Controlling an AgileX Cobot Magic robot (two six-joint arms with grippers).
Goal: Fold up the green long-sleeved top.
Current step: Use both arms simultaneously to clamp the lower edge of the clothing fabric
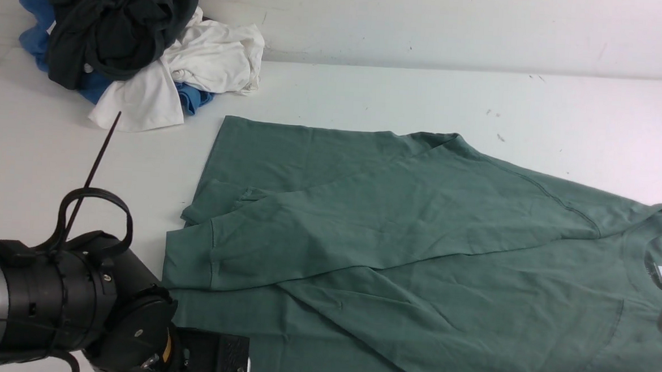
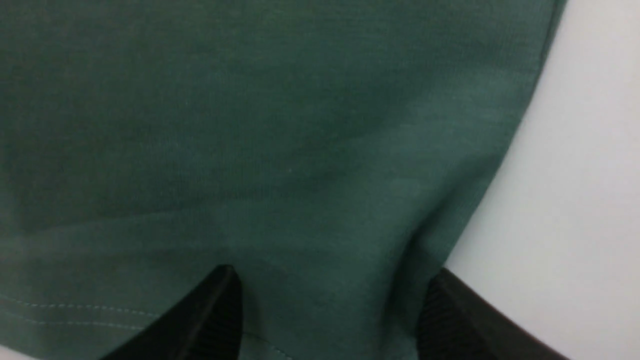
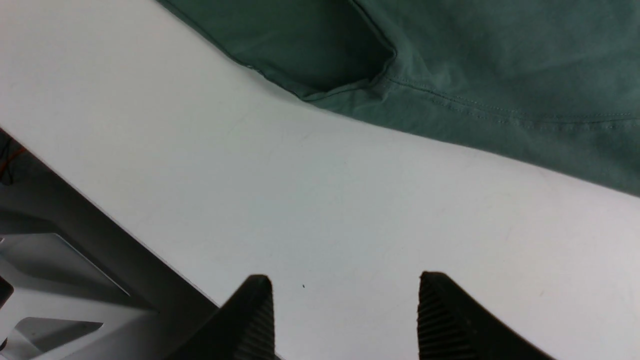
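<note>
Garment layout on white table (image 1: 370,91): green long-sleeved top (image 1: 396,229) lies flat across the near half, one sleeve folded over the body, collar to the right (near hem and collar run out of frame). Left gripper (image 2: 332,280) stands over a hem corner, jaws wide, cloth beneath. Right gripper (image 3: 345,280) hovers above bare table beside the top, jaws likewise wide; only fingertips show. Clothes pile (image 1: 134,45) occupies the far left corner.
</note>
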